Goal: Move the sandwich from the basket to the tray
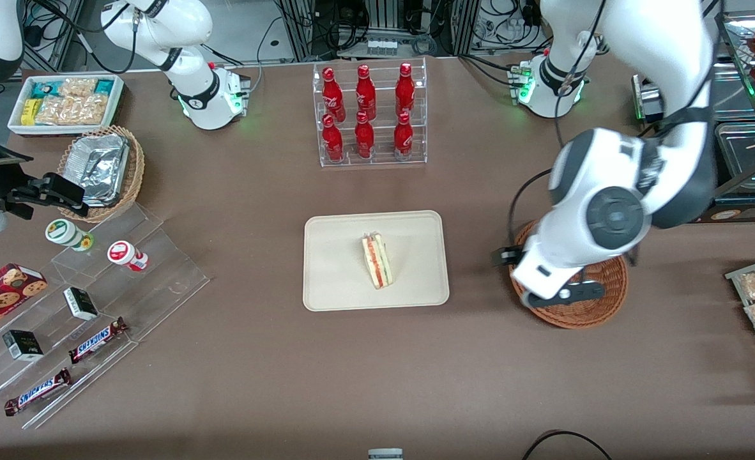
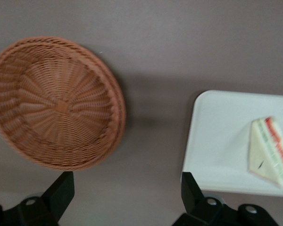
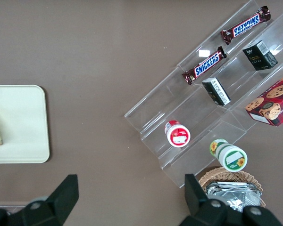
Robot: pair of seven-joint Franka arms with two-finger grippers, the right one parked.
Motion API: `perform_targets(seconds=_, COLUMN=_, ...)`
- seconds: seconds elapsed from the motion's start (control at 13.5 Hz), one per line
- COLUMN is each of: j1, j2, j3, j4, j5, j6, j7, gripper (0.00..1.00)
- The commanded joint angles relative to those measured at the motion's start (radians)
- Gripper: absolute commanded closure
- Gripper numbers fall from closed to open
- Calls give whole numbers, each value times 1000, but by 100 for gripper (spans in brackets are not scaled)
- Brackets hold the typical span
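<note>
Resting on the cream tray [image 1: 339, 268], the sandwich [image 1: 377, 260] lies on its side at the tray's middle, filling layers showing along one edge. The reddish-brown wicker basket [image 1: 601, 300] sits on the brown table [image 1: 256, 358] toward the working arm's end, well apart from the tray, with nothing in it. The left gripper [image 2: 127, 195] hangs above the table between basket and tray, its fingers [image 2: 61, 188] spread wide and holding nothing.

- Left arm bends down at the front view's right, elbow raised.
- Gripper [image 2: 125, 193] hangs well above the table, fingers [image 2: 61, 188] spread apart, gripping nothing.
</note>
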Motion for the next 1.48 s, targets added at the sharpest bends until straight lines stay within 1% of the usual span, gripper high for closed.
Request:
perform_targets(seconds=0.0, j1=57, j2=-106, j3=-4, j4=-72, j5=-19, j6=-64, j7=154, gripper=0)
perform_targets(seconds=0.15, j1=111, j2=-160, j3=-4, j4=-83, j5=-19, j6=-113, j7=275, gripper=0)
perform_targets(seconds=0.3, j1=158, j2=-241, j3=-4, j4=-158, j5=-13, j6=-119, j7=389, gripper=0)
perform_targets(seconds=0.44, j1=209, j2=-314, j3=-4, j4=-214, j5=-11, j6=-128, j7=446, gripper=0)
perform_targets(seconds=0.74, j1=316, j2=-408, j3=-26, j4=-222, j5=-11, j6=-231, j7=523, gripper=0)
perform_targets(seconds=0.89, j1=342, j2=-439, j3=-27, j4=-215, j5=-9, j6=-276, j7=538, gripper=0)
perform_targets(seconds=1.11, j1=352, j2=-477, j3=-23, j4=-213, j5=3, j6=-303, j7=540, gripper=0)
perform_targets(seconds=1.26, j1=370, j2=-497, j3=-20, j4=-213, j5=21, j6=-314, j7=540, gripper=0)
perform_targets(seconds=1.41, j1=370, j2=-502, j3=-20, j4=-213, j5=55, j6=-313, j7=538, gripper=0)
